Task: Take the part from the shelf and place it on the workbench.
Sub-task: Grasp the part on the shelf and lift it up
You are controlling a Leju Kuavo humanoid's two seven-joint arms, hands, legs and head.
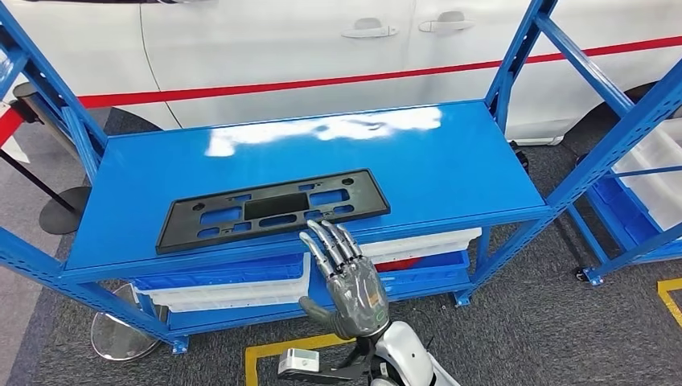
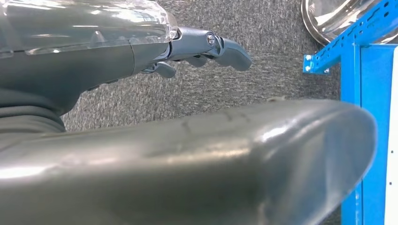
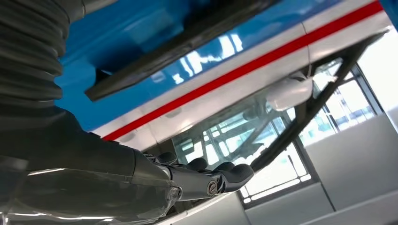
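Note:
The part (image 1: 273, 207) is a long flat black plastic plate with several cut-outs. It lies flat on the blue shelf top (image 1: 450, 161), near the front edge. My right hand (image 1: 347, 277) is raised in front of the shelf with its fingers stretched out and nothing in it. Its fingertips (image 1: 326, 235) reach the part's near edge, and whether they touch it I cannot tell. The right wrist view shows the part (image 3: 187, 44) on the blue surface beyond that hand (image 3: 202, 178). My left hand (image 2: 197, 47) hangs over grey carpet, fingers loosely apart and holding nothing.
A white car with a red stripe (image 1: 281, 48) stands close behind the shelf. White bins (image 1: 233, 289) sit on the lower level. A second blue rack (image 1: 643, 161) is at the right. A stanchion base (image 1: 60, 211) and a round metal dish (image 1: 121, 330) are on the floor at the left.

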